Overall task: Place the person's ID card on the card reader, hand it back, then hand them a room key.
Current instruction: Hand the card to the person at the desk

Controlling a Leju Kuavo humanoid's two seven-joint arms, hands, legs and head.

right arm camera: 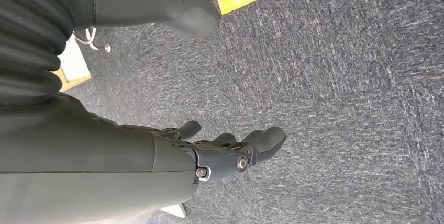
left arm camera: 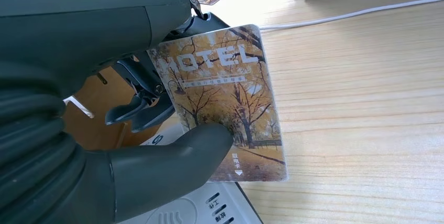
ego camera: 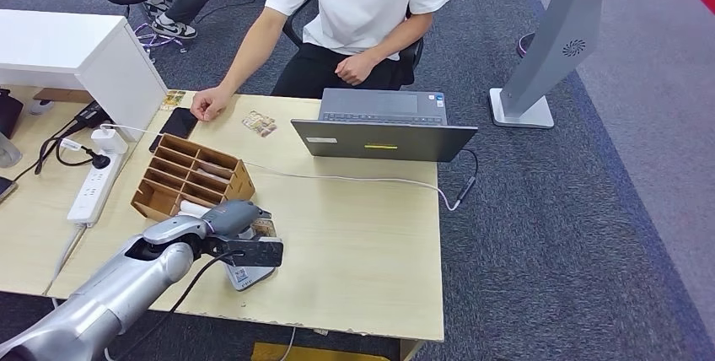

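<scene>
Wooden desk: I see left robot hand pinching hotel card above card reader, likely to hand to the person; right robot hand hangs loose, holding nothing.

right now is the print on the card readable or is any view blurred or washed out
Left wrist view: the hotel card is sharp and HOTEL reads clearly, though the tabletop beyond is bright and pale. Head view: evenly lit, card too small to read. Right wrist view: carpet in focus.
</scene>
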